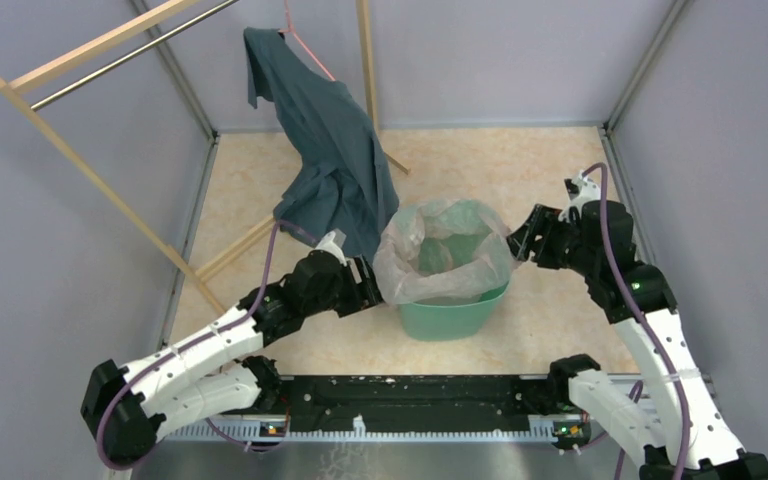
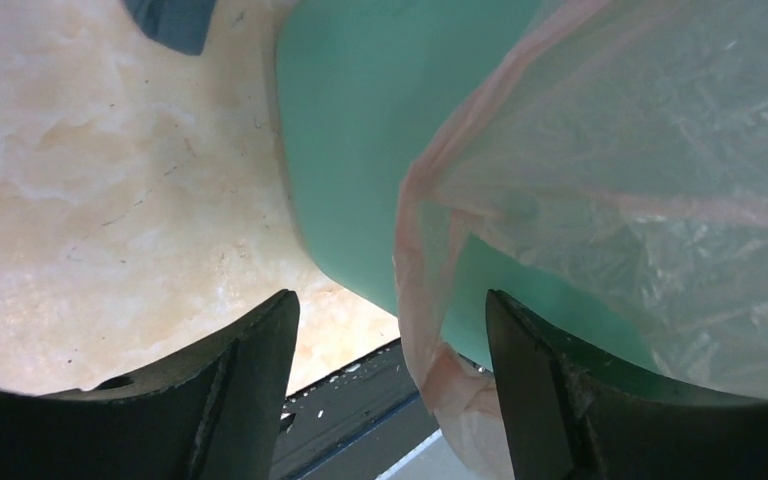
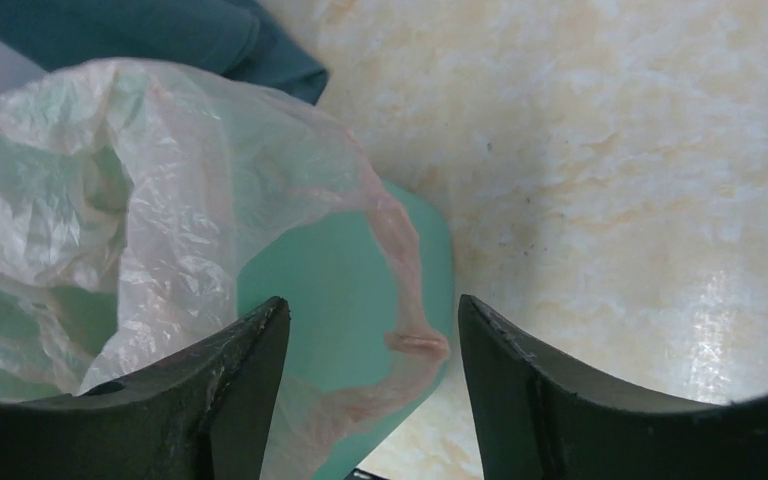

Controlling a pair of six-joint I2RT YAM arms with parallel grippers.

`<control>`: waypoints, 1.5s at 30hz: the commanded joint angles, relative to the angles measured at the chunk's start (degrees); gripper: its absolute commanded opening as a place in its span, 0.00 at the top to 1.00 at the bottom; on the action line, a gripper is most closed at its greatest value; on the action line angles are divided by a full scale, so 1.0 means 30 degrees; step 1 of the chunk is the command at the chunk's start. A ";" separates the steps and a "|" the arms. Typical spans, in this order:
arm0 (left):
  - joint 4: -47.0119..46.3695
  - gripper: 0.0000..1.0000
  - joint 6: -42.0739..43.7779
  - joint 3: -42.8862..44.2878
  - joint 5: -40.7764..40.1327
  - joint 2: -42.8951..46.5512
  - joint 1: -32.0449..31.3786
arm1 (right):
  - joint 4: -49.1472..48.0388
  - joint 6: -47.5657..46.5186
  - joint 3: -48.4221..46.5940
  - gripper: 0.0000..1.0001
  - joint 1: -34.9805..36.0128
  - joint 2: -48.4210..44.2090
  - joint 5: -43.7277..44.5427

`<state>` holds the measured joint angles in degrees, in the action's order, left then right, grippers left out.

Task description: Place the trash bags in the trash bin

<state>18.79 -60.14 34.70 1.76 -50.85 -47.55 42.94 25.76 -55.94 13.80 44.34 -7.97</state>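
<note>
- Fingers of the left gripper stand spread wide. The pink hem of the trash bag hangs between them, unpinched. Whether it brushes the right-hand finger is unclear.
- Right gripper also gapes, its fingers straddling the bag's rolled edge at the rim of the trash bin and gripping nothing.
- A black rail lies near the bin's base.
- From above, the grippers flank the bin, with their tips lost against the film.
- The bag lines the bin, mouth open, spilling over the rim. Only the near green wall shows.
- The marbled table stretches right and beyond to the walls.
- A dark shirt hangs just behind-left of the bin, its lower end near the rim. Its wooden rack is cut off by the frame.
</note>
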 commanded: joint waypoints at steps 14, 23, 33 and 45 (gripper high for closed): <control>-0.5862 0.63 -0.0606 -0.1336 0.2931 -0.3263 0.0036 | -0.4614 0.1851 0.4995 0.64 -0.0206 -0.0657 -0.4418; -0.4503 0.96 -0.0505 -0.1126 0.2844 -0.2322 0.0017 | -0.3159 0.1475 0.5901 0.98 -0.0181 -0.0923 -0.2108; -0.2406 1.00 -0.0268 -0.1178 0.4229 0.0203 -0.0015 | -0.0078 0.4262 0.4652 1.00 -0.0204 -0.2996 0.2258; -0.2581 1.00 0.0630 -0.3141 0.3519 -0.1796 0.0022 | 0.0277 0.4908 0.3697 1.00 -0.0205 -0.2432 0.3742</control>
<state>10.74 -60.23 27.38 13.47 -53.10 -47.35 41.74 40.38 -39.33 12.99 35.22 1.02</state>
